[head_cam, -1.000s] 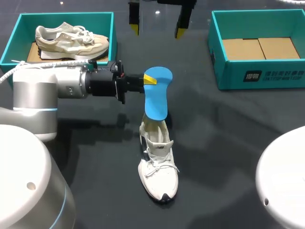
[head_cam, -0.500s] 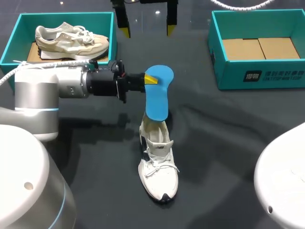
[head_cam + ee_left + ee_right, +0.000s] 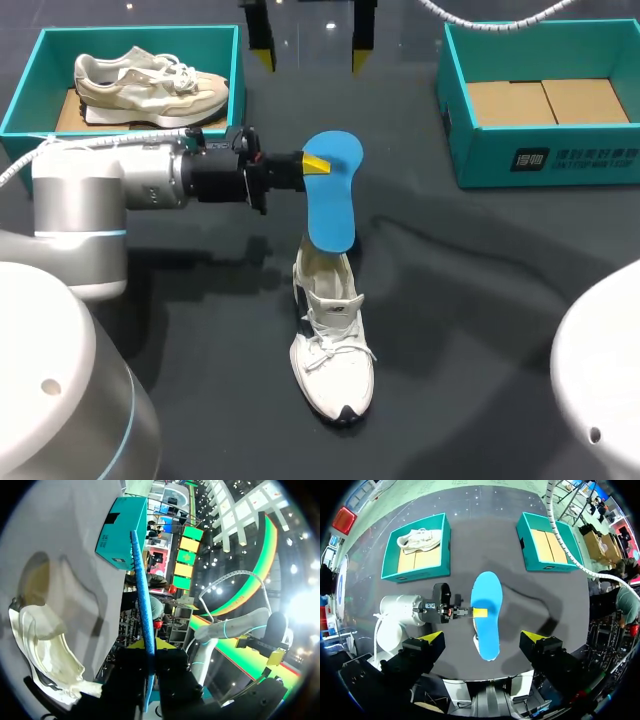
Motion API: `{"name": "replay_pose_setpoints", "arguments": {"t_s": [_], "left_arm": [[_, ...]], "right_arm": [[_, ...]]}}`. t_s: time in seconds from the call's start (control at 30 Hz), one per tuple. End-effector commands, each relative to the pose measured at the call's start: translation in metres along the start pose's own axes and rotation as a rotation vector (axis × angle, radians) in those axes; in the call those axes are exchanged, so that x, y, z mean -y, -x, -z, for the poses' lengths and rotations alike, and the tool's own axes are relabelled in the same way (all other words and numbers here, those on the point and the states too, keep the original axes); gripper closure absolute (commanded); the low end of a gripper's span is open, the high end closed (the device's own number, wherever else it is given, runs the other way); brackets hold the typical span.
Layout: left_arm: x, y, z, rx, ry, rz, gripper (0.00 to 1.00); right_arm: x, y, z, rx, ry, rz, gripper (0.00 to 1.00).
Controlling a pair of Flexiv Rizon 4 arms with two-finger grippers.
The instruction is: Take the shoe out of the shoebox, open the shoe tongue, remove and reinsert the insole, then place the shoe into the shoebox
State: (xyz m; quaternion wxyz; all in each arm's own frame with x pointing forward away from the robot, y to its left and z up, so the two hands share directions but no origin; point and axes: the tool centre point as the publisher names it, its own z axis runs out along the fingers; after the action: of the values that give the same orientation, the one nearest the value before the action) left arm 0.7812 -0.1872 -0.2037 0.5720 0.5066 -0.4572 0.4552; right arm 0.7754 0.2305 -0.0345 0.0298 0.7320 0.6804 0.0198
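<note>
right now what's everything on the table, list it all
insole: 1, blue, above the white shoe's opening, in the left gripper
white shoe: 1, white, mid-table, toe toward the robot
beige shoe: 1, beige, in the filled shoebox
filled shoebox: 1, teal, far corner, left arm's side
empty shoebox: 1, teal, far corner, right arm's side
table: 1, dark
left gripper: shut on insole
right gripper: open, far edge

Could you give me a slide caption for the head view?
Left claw holds the blue insole over the white shoe while the right claw hangs open beyond.
</note>
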Motion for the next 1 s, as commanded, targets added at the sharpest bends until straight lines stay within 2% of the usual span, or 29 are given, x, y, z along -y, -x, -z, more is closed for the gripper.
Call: {"name": "replay_pose_setpoints", "arguments": {"t_s": [0.03,0.2,0.63,1.0], "left_arm": [[-0.002,-0.004,0.002,-0.001,-0.011,-0.011,1.0],[-0.002,-0.007,0.004,-0.001,-0.017,-0.038,1.0],[-0.004,-0.018,0.009,-0.003,-0.014,-0.152,1.0],[-0.008,-0.026,0.015,0.002,-0.012,-0.315,1.0]], "right_arm": [[0.0,0.015,-0.003,-0.082,0.003,-0.02,0.0],[-0.002,0.024,-0.003,-0.151,-0.001,-0.055,0.0],[-0.003,0.046,-0.005,-0.41,0.016,-0.111,0.0],[-0.004,0.065,-0.013,-0.693,-0.025,-0.127,0.0]]}}
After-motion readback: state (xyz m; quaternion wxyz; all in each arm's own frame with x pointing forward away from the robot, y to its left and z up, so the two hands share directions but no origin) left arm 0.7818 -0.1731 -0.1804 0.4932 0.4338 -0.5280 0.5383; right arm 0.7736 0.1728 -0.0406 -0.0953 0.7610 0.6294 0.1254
